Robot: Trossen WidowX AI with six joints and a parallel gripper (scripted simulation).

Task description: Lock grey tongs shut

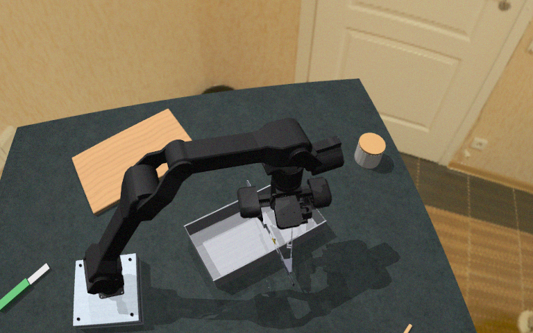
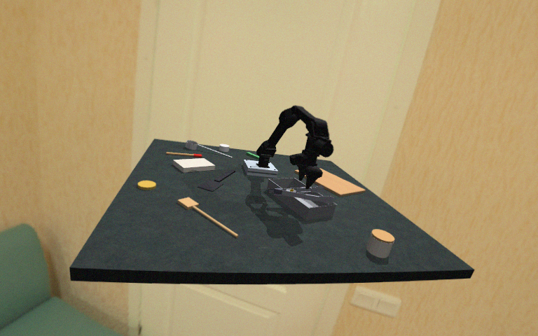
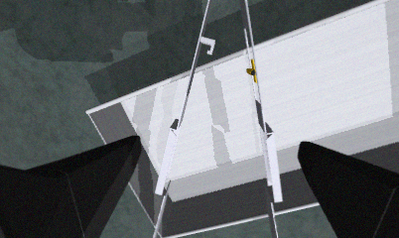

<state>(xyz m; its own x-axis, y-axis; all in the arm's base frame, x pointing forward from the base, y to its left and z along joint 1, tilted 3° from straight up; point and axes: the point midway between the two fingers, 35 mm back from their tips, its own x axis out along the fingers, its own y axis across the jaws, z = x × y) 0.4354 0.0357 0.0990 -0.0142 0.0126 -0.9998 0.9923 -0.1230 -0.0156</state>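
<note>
The grey tongs (image 1: 288,263) (image 2: 278,191) (image 3: 274,169) lie spread open across the roasting tin (image 1: 236,247) (image 2: 321,213) (image 3: 331,74). Their hinge end sticks out over one long side, an arm end over the opposite side. A yellow piece sits on one arm, a small hook on the other. My gripper (image 1: 284,206) (image 2: 305,183) (image 3: 217,146) is open and empty, pointing down above the tongs. In the wrist view both pale pads of the tongs lie between my fingertips, with gaps on both sides. The wooden board (image 1: 108,164) (image 2: 334,181) holds nothing in view; my arm hides part of it.
A jar with an orange lid (image 1: 368,150) (image 2: 380,243) stands beyond the tin. A green-handled tool (image 1: 13,294) lies beside my base (image 1: 83,305). On the other side lie a wooden spatula (image 2: 216,222), a dark spatula (image 2: 210,184), a white block (image 2: 192,165) and a yellow disc (image 2: 146,185).
</note>
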